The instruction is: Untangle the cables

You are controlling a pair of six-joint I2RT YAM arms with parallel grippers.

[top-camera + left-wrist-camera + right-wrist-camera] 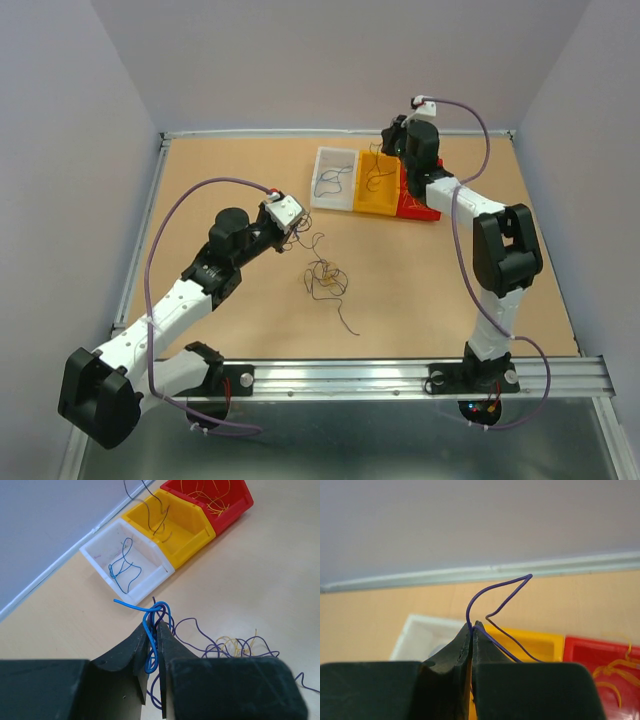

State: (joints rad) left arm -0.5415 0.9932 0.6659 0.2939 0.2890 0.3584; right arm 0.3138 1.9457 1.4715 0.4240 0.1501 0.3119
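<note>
A loose tangle of thin dark purple and yellow-orange cables (326, 278) lies mid-table, also seen in the left wrist view (235, 645). My left gripper (154, 626) is just left of the tangle (297, 232). It is shut on a looped blue cable (150, 611), with a dark purple strand running between its fingers too. My right gripper (472, 626) hangs over the bins at the back (390, 150). It is shut on a single purple cable (495, 587) that arcs up and right from its fingertips.
Three bins stand side by side at the back. The white bin (147, 545) holds a blue cable, the yellow bin (195, 540) nothing, the red bin (235, 510) yellow-orange ones. In the right wrist view the yellow bin (540, 642) lies below the fingertips. One stray dark strand (347, 322) trails toward the near edge.
</note>
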